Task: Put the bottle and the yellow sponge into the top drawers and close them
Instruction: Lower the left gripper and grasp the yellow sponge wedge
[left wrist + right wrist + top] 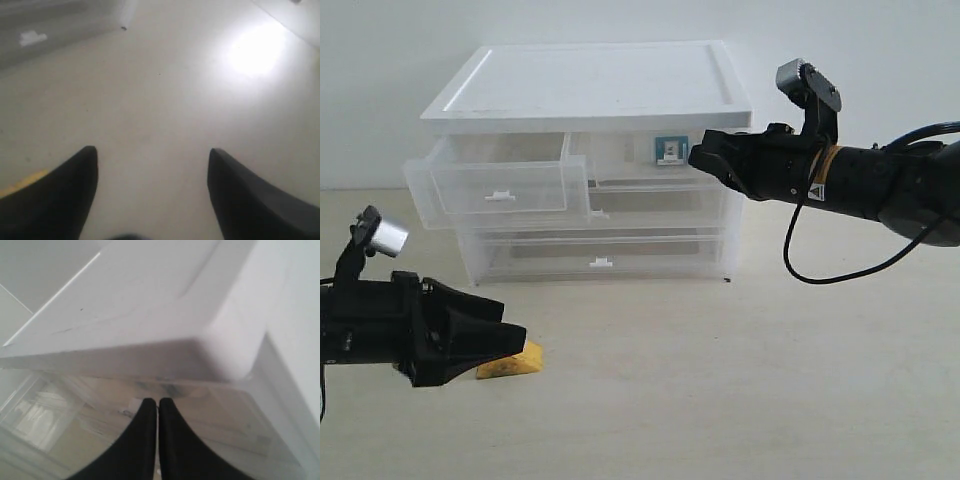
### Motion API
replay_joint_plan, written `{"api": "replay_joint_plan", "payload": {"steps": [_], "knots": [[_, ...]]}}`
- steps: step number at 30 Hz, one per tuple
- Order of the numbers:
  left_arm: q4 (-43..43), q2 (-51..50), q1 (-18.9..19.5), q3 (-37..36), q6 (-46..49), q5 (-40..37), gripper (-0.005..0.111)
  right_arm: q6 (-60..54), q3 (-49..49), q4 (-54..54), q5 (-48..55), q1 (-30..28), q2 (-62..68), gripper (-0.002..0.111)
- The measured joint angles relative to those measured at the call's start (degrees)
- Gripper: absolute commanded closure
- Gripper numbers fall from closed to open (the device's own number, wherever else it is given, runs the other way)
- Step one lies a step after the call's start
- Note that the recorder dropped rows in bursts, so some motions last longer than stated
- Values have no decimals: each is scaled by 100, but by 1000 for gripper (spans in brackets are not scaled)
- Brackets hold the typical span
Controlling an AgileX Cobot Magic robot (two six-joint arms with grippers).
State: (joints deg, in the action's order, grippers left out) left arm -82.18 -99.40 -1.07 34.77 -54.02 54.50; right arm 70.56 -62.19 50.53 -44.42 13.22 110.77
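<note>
Both grippers empty: right gripper [698, 156], shut, poised to push translucent plastic top-right drawer [630, 160] closed; left gripper [518, 338], partly open, must next enclose yellow wedge sponge [515, 365] beside it.

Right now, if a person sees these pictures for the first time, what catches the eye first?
The white chest at the back stands out, its top left drawer pulled out. The shut right gripper is at the front of the top right drawer, where the bottle shows through the plastic. Low at the left, the open left gripper hangs close by the yellow sponge on the table.
</note>
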Motion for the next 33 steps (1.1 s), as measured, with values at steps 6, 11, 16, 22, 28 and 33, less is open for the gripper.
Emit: {"api": "replay_joint_plan", "payload": {"steps": [6, 11, 16, 22, 28, 33], "knots": [[213, -39, 0, 23, 2584, -447, 48, 0, 0, 3, 0, 0, 0, 108], [647, -492, 0, 26, 4188, -599, 48, 0, 0, 3, 0, 0, 0, 108], [1344, -883, 0, 26, 4996, -609, 48, 0, 0, 3, 0, 0, 0, 108], [2048, -1028, 0, 26, 5402, -609, 48, 0, 0, 3, 0, 0, 0, 108], [2182, -1277, 0, 35, 5566, -596, 48, 0, 0, 3, 0, 0, 0, 108], [2182, -1571, 0, 60, 5732, -596, 48, 0, 0, 3, 0, 0, 0, 108]]}}
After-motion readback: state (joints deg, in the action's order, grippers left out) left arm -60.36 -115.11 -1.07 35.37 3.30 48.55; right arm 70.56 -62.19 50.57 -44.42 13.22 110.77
